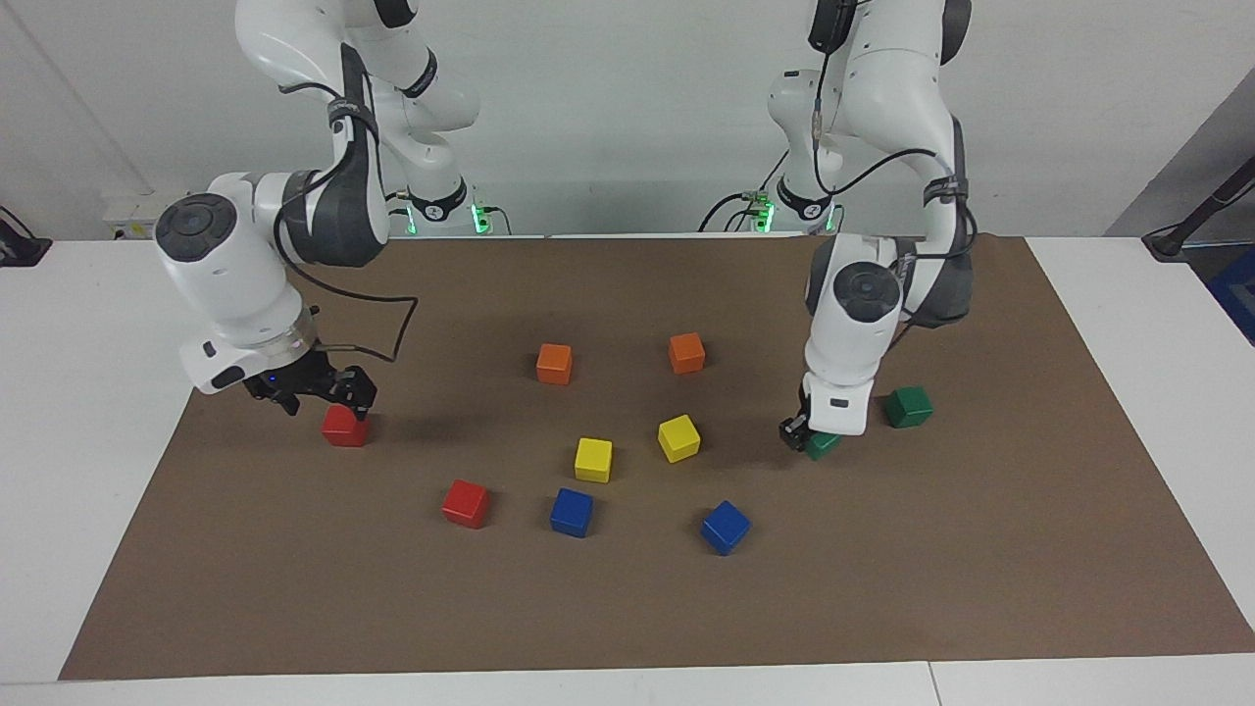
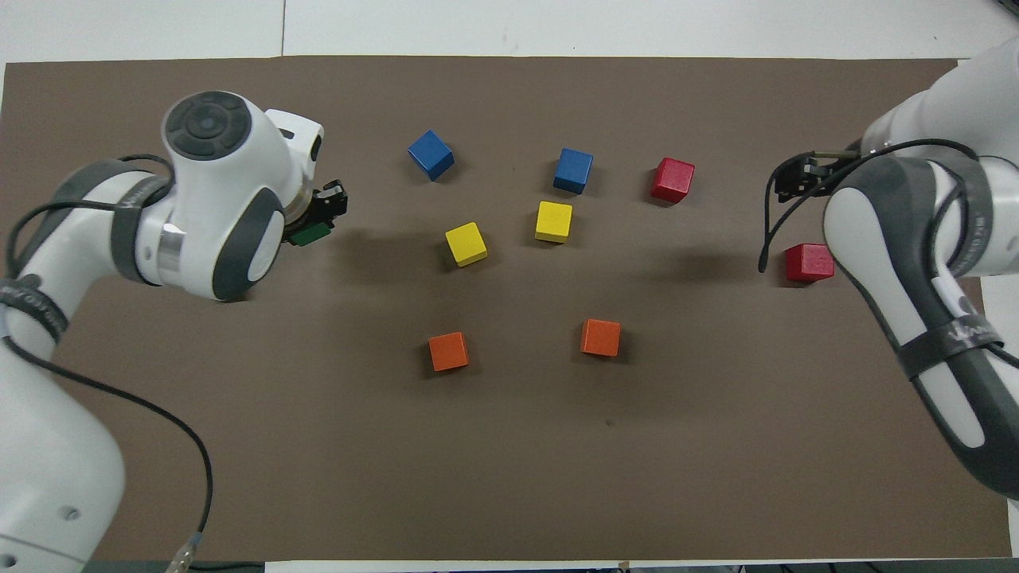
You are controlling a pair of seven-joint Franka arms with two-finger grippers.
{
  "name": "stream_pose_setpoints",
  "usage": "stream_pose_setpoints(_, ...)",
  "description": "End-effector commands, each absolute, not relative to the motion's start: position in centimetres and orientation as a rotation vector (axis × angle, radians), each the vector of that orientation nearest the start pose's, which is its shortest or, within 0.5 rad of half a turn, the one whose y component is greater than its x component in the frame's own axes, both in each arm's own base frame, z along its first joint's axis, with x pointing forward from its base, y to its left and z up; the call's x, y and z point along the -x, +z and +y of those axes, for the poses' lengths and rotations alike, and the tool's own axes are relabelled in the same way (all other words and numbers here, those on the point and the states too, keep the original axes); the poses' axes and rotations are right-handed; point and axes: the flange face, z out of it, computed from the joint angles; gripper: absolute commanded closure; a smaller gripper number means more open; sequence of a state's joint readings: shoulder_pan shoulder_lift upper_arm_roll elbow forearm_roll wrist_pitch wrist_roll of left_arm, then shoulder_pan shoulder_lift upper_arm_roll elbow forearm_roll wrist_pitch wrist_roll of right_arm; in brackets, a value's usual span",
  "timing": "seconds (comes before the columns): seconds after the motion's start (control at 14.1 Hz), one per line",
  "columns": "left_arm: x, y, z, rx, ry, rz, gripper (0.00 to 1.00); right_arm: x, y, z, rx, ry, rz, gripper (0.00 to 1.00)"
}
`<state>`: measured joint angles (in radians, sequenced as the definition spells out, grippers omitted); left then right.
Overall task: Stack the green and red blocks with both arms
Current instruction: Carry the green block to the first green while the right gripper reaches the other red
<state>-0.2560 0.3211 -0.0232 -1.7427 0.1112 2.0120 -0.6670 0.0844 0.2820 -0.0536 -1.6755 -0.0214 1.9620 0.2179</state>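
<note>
Blocks of five colours lie on a brown mat [image 1: 980,549] that covers the desk [image 1: 1128,294]. The left hand [image 1: 799,431] is closed on a green block [image 1: 822,445], which shows just under the white body of the hand; in the overhead view only an edge of this block [image 2: 309,234] comes out beside the hand [image 2: 328,208]. Whether the held block touches the mat I cannot tell. The second green block [image 1: 908,406] rests on the mat just beside the left hand, a little nearer to the robots and toward the left arm's end of the desk.

The right hand [image 1: 312,392] hangs well above a red block [image 1: 344,426] with its fingers spread open and nothing between them; this block sits on the mat below and a little to one side of the hand. In the overhead view the same hand [image 2: 798,177] and the block [image 2: 809,262] are seen apart. The second red block [image 1: 465,503] lies farther from the robots than the right hand, toward the middle of the desk.

Between the two hands rest two orange blocks [image 1: 554,363], two yellow blocks [image 1: 593,459] and two blue blocks [image 1: 572,512], all apart from each other.
</note>
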Motion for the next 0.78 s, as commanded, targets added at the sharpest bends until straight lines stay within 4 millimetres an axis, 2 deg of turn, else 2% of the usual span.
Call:
stream_pose_setpoints(0.0, -57.3, 41.3, -9.1, 3.014, 0.079, -0.160, 1.00, -66.2, 41.3, 7.7, 3.142, -0.029, 0.479, 0.00)
stream_pose_setpoints(0.07, -56.7, 41.1, -6.6, 3.024, 0.105, -0.081, 1.00, -67.3, 41.0, 9.1, 3.130, -0.064, 0.511, 0.00)
stream_pose_setpoints(0.21, -56.9, 40.9, -2.9, 3.078, 0.118, 0.125, 1.00, -68.9, 38.9, 11.7, 3.117, -0.055, 0.566, 0.00)
stream_pose_setpoints(0.28, -57.0, 40.9, -1.1, 3.108, 0.123, 0.195, 1.00, -69.8, 38.7, 12.9, 3.102, -0.077, 0.615, 0.00)
stream_pose_setpoints(0.36, -57.0, 40.9, -0.2, 3.116, 0.117, 0.208, 1.00, -70.1, 37.8, 14.6, 3.100, -0.080, 0.633, 0.00)
stream_pose_setpoints(0.43, -57.3, 40.6, -0.1, 3.117, 0.098, 0.208, 1.00, -70.8, 36.9, 15.5, 3.087, -0.112, 0.647, 0.00)
stream_pose_setpoints(0.64, -56.6, 38.2, -0.2, 3.118, 0.045, 0.195, 1.00, -71.8, 34.3, 16.1, 3.083, -0.157, 0.635, 0.00)
stream_pose_setpoints(0.71, -56.6, 37.8, -0.2, 3.118, 0.028, 0.193, 1.00, -71.9, 34.0, 16.1, 3.083, -0.169, 0.629, 0.00)
